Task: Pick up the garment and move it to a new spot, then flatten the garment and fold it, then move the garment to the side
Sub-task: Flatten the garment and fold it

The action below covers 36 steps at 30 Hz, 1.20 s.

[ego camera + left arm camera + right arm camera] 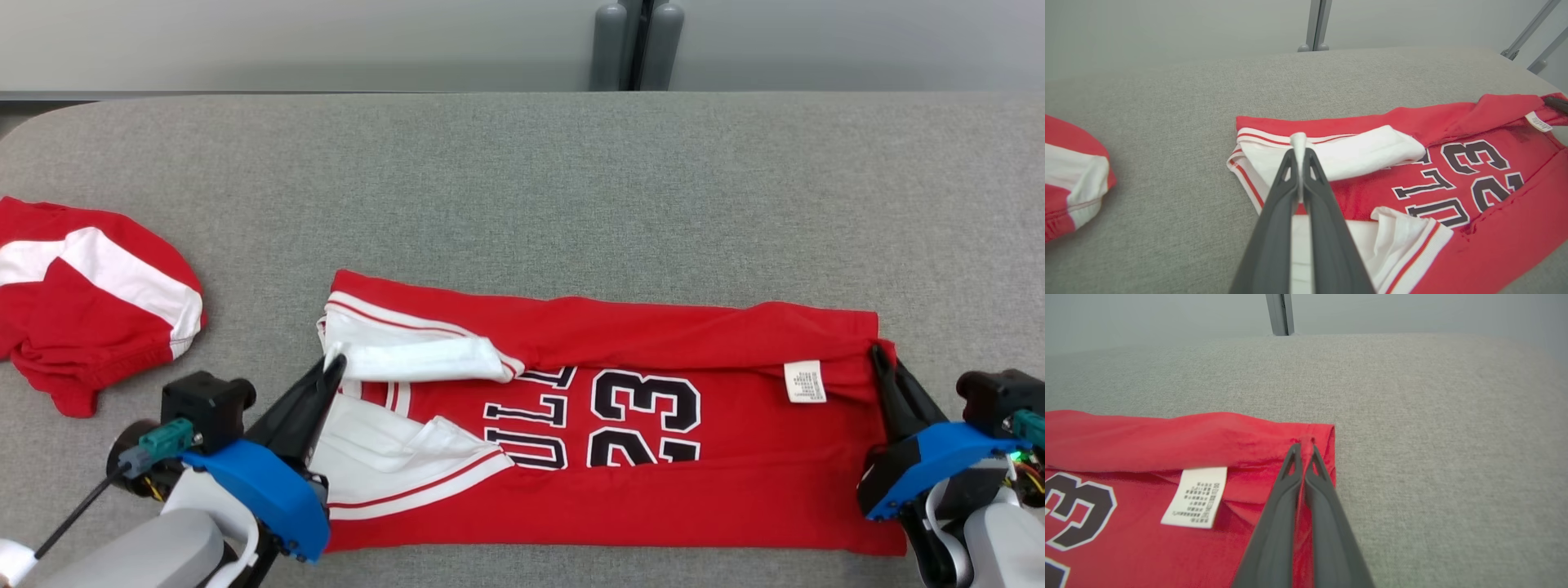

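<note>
- Item: red jersey. Thin, light and limp. I judge it will sag and crease between holds, so the trimmed edges and corners are the best places to grip.
- Location: flat on the grey table, near my edge, with its far long edge lapped over toward me.
- Long axis: left to right. The white-trimmed armhole end is at my left, and the hem with the care label is at my right.
- Left gripper: closed, pinching white trim.
- Right gripper: closed on the red hem corner.
- Also present: second red-and-white garment, well apart at my left.

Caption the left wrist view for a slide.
Left tool shut on the red jersey's white trim, atop gray table.
</note>
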Tool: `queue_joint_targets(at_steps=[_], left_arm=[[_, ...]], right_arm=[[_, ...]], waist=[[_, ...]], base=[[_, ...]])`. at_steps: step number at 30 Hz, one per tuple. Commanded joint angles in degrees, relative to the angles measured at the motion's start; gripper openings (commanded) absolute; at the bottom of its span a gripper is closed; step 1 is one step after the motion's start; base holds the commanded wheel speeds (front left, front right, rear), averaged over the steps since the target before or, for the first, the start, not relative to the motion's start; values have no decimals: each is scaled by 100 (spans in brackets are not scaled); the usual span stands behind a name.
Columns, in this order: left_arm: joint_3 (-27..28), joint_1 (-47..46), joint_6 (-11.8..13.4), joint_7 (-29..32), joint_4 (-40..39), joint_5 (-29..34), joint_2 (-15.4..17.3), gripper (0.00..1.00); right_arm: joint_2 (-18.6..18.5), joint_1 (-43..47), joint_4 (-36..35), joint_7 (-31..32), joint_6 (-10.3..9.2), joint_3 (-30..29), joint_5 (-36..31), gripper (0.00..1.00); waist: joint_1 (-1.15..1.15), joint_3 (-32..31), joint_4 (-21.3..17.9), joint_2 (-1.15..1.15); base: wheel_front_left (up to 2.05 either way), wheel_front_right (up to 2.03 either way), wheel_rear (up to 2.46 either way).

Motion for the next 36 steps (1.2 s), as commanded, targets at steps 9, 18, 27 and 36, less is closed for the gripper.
queue_joint_targets(at_steps=[9,18,27,36], left_arm=[[400,673,177,-30,-190,157,-168,100],[1432,1184,348,-30,-269,823,-485,100],[2962,1915,503,-30,-433,2164,-1095,100],[4366,2499,280,-31,-504,3306,-1831,100]], right_arm=[[130,540,-381,10,1,-187,115,100],[40,607,-726,-37,1,-323,103,100],[96,458,-578,268,1,-578,-74,100],[289,321,-34,423,1,-752,-269,100]], waist=[[0,-112,61,0],[0,-301,99,0],[0,-364,186,0],[0,-323,257,0]], base=[[0,0,0],[0,0,0],[0,0,0],[0,0,0]])
